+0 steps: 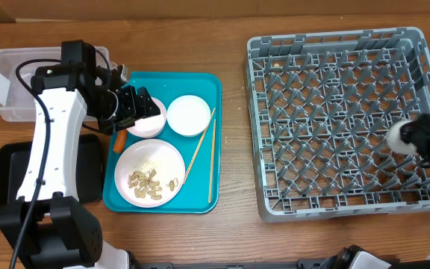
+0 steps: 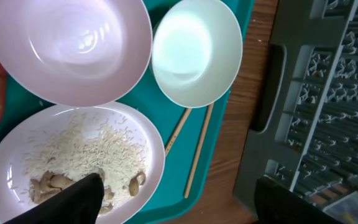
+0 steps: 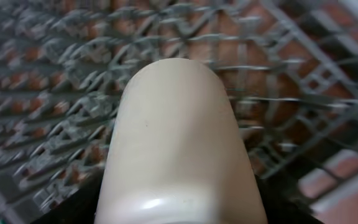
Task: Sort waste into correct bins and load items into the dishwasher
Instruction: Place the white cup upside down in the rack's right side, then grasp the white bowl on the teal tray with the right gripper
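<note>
By the bench's right edge, right gripper (image 1: pixel 418 139) holds small white cup (image 1: pixel 399 137) over grey pegged plastic rack (image 1: pixel 334 45); left gripper (image 1: pixel 139 106) gapes above unloaded round white bowls (image 1: pixel 188 115).

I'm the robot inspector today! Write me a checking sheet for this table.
Surface: wooden table holding a teal tray.
Job's things: rice plate, a bowl, a second bowl, chopsticks on the tray; carrot at its left edge; clear tub and black tray left; grey rack right.
Clutter: nothing seen.
Grippers: left pincer open over the second bowl; right pincer shut on a white cup over the rack.
Cables: black cable along the left arm.
Surroundings: nothing seen.
</note>
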`<state>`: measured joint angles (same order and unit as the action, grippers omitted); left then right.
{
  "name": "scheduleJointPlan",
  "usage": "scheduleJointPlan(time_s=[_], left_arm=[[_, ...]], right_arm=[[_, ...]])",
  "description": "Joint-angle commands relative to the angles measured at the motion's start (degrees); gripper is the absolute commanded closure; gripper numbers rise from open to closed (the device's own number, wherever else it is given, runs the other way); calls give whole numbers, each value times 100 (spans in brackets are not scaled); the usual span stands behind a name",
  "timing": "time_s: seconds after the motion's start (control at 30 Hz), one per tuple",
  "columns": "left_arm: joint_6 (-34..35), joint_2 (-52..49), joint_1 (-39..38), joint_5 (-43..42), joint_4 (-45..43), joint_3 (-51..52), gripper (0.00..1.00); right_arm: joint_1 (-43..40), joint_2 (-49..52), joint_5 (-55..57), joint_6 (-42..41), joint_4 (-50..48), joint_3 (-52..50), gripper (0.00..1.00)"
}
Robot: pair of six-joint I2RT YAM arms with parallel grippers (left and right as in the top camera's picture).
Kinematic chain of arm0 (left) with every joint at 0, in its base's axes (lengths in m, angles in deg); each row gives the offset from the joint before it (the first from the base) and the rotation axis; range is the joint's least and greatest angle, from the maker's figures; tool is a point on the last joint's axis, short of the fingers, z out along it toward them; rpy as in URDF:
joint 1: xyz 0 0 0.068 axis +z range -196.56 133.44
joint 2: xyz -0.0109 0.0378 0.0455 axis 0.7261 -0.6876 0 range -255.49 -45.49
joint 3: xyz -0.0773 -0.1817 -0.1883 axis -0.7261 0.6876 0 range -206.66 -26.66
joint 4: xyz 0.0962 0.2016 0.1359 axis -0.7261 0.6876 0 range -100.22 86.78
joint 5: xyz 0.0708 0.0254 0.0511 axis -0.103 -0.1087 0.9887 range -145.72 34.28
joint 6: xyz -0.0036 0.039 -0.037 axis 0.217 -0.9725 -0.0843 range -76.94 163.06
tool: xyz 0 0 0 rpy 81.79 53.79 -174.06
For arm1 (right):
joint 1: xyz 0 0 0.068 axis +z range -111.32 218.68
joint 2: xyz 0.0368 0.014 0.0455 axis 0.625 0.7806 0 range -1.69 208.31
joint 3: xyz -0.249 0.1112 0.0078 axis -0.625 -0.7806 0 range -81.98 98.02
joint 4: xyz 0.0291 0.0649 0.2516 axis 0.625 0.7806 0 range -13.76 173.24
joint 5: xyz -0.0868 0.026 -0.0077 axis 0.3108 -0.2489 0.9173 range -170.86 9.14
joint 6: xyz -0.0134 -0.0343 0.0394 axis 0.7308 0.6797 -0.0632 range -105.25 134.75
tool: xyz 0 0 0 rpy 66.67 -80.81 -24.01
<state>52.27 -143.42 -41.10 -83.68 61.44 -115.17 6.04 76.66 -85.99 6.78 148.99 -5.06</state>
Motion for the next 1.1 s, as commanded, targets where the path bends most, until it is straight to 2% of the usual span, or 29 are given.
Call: scheduleJointPlan(time_s=[0.0,0.1,0.13,0.27,0.33,0.53,0.6,0.73,0.83,0.93,1.0,1.07], left_arm=[[-42,153,-24,256,59,-103,20],[-72,153,-24,313,168,-103,20],[-94,153,-24,313,179,-103,20],[-94,153,-24,313,186,-103,20],[-111,153,-24,319,199,-103,20],[-116,153,-24,997,380,-103,20],[-129,153,-28,1113,398,-103,21],[-129,153,-109,1191,337,-103,21],[-129,153,-337,1626,214,-101,21],[-146,153,-682,1939,-26,-101,21],[-90,153,-870,2391,-83,-101,21],[407,153,-911,3003,39,-101,20]], right_arm=[[-223,227,885,-282,24,109,54],[-269,590,1213,-452,-17,109,52],[-269,704,1165,-450,2,109,48],[-269,979,837,-448,0,109,12],[-269,992,734,-448,-4,111,6],[-199,962,-592,-127,511,857,5],[98,844,-984,96,763,1292,5],[1279,391,-1008,247,581,1401,0],[2317,304,-1895,243,140,1388,0],[3191,422,-2046,234,-391,1314,0],[3681,614,-2046,20,-713,1314,9],[4382,977,-1779,-28,-1167,1314,18]])
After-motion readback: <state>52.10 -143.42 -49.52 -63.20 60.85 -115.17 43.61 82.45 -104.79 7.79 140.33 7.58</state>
